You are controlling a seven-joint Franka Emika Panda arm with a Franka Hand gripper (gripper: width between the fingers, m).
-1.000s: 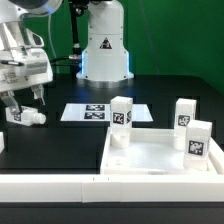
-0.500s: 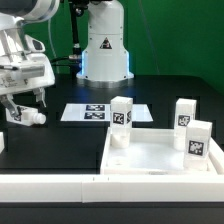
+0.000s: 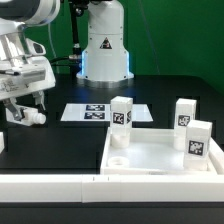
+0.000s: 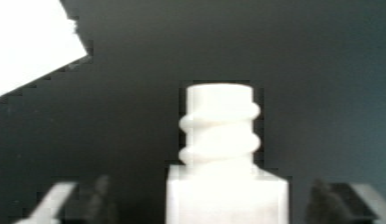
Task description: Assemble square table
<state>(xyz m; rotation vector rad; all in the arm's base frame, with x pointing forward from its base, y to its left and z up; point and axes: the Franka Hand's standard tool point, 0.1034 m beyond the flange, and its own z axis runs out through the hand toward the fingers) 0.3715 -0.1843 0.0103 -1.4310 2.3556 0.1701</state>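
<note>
Spreading across the whole scene, the black desk (image 3: 60,145) carries everything. Largest on it is the square table (image 3: 150,160), a white slab with a raised rim lying upside down near the desk's front edge, toward the exterior view's right corner. Three short white legs stand upright in its corner sockets, each bearing a black-and-white tag: one leg (image 3: 121,122) at the slab's far corner on the exterior view's left, a second leg (image 3: 185,113) at the far corner on the exterior view's right, and a third leg (image 3: 198,145) at the near corner on that same side. A long low white border bar (image 3: 50,184) runs along the desk's front edge, touching the slab's side.

Behind the slab, flat on the desk, lies the marker board (image 3: 95,112). Near the desk's edge at the exterior view's left, the gripper (image 3: 22,112) hangs low over a fourth leg (image 3: 30,117), which lies on its side on the desk. From the wrist view, this fourth leg (image 4: 222,150) sits between the two dark fingers (image 4: 336,198) (only their tips show), with gaps visible on both sides; whether they press on it cannot be told.
</note>
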